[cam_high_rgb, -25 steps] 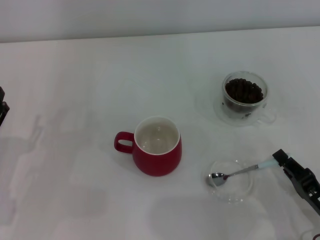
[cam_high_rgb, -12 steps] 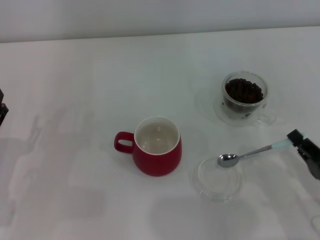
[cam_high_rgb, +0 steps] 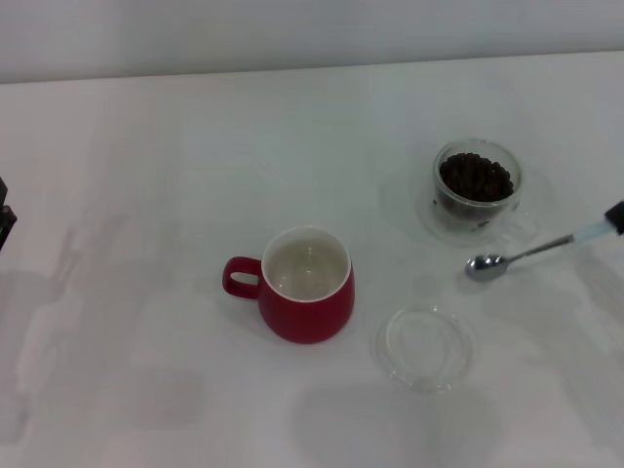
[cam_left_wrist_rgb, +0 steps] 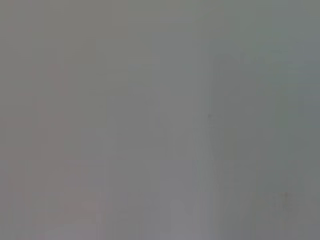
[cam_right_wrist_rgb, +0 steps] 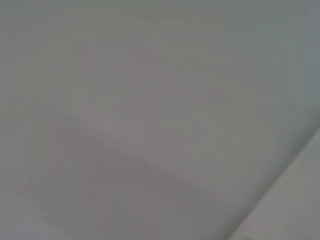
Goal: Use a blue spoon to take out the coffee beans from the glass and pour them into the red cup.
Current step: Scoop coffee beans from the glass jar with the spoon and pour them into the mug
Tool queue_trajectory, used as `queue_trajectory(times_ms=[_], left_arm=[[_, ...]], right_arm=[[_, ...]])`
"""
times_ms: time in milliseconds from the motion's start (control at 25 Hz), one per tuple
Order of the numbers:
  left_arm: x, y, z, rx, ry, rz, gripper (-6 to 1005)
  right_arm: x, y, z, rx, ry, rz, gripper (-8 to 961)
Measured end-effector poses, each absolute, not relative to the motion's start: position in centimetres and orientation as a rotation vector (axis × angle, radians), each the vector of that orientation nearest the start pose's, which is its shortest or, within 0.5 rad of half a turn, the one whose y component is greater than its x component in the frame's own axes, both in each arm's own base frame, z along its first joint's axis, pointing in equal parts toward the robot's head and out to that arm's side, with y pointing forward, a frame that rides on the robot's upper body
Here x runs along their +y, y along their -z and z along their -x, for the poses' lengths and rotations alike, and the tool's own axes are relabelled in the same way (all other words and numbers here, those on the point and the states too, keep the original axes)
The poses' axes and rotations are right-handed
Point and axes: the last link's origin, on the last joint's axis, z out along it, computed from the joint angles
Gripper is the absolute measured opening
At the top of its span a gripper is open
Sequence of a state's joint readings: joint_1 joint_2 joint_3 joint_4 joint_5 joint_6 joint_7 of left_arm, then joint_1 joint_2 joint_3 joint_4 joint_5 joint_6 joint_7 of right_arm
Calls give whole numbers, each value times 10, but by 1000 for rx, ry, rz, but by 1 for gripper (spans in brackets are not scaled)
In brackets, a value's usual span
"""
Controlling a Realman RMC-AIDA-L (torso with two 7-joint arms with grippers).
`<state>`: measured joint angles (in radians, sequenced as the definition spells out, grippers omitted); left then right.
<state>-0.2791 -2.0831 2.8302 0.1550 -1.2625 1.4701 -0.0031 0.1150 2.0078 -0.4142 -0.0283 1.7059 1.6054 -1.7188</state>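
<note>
The right pincer, barely in view at the desk's 3 o'clock edge, pinches the tip of the blue spoon's pale handle. The spoon hangs level, its empty metal bowl just beside the glass at the glass's 6 o'clock. The coffee beans heap inside the glass. The red cup stands well apart at 8 o'clock from the glass, a clear saucer at the cup's lower right. The spoon looks light, stiff and slick; held so far back, it may twist when dug into loose, rolling beans. The left pincer idles at 9 o'clock, its state impossible to tell.
</note>
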Motion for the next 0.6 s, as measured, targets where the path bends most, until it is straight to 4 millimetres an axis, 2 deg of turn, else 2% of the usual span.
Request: queue_trajectory(times_ms=[200,600], left_arm=[[257,20,337,-357,694,1614,850],[260,25,336,-382,687,1626,847]], right_arm=[[217,-38,-382,1401,-1398,1570,151],[282,-84,-363,1203,-1322,1780,151]])
